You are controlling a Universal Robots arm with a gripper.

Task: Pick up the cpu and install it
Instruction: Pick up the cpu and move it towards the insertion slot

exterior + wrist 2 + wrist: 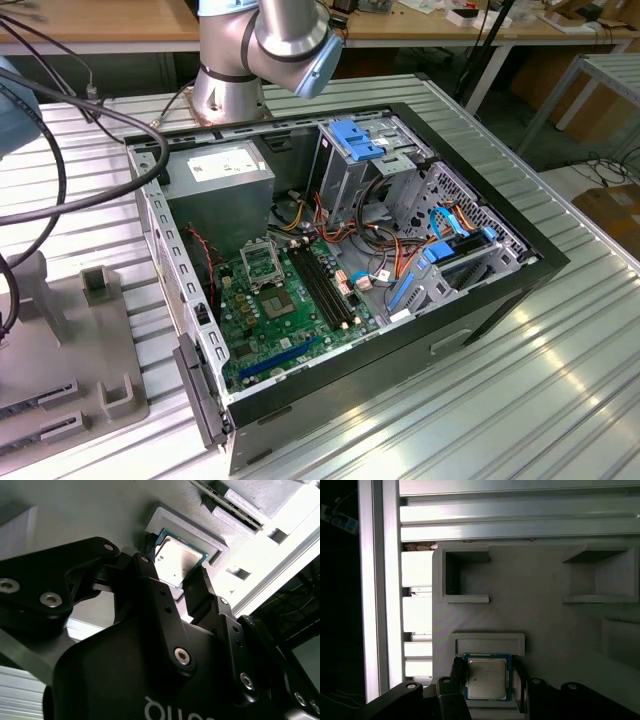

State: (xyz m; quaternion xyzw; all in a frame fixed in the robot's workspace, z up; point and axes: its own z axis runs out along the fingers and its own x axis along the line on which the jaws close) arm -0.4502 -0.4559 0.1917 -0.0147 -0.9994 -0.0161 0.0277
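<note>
The cpu (486,678) (177,562) is a small square chip with a pale silver face and a green-blue rim. It lies in a shallow grey holder (487,642) on the fixture plate. In both wrist views my gripper (487,680) (175,572) straddles it. The black fingers (456,672) (150,577) sit against two opposite edges of the chip, shut on it. In the exterior view the open computer case (480,290) lies on the table with the green motherboard (270,325) and its black-and-silver socket frame (262,265) exposed.
The grey fixture plate (60,385) with raised blocks sits at the exterior view's left, beside the case wall. Other recesses (462,575) lie beyond the holder. Black cables (60,130) hang at the left. The arm's base (235,85) stands behind the case.
</note>
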